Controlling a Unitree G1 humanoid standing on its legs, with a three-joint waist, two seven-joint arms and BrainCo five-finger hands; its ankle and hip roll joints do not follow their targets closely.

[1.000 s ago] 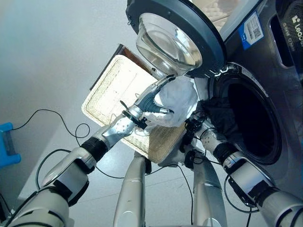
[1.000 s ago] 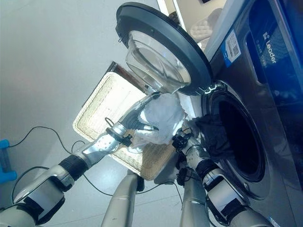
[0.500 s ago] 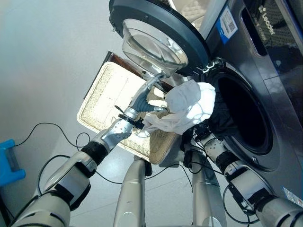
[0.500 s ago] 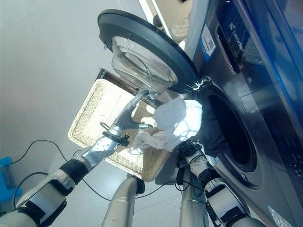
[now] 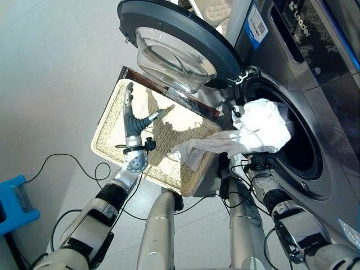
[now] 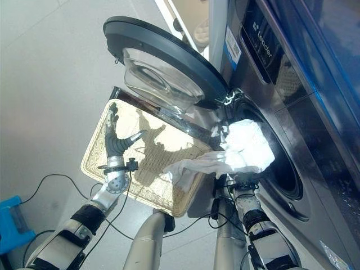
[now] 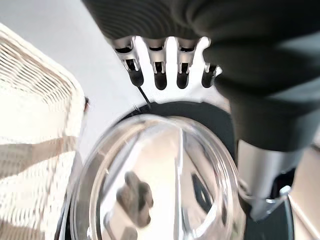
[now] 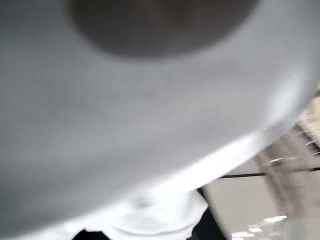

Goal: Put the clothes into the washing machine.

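Held by the right hand at the washing machine [image 5: 315, 107] mouth, white cloth [image 5: 259, 128]; left hand [image 5: 134, 117] spread over wicker basket [image 5: 112, 135].

The left arm [image 5: 107, 202] is built of rounded silver-grey shells split by black bands at the joints, ending in a perforated silver ball at the wrist with a small black clamp above it. The left hand [image 5: 133, 115] wears a dark ribbed cover [image 7: 150, 17]; its fingers [image 7: 158, 75] are slotted silver with dark tips. The right arm [image 5: 284, 216] shows matching silver shells and black rings.
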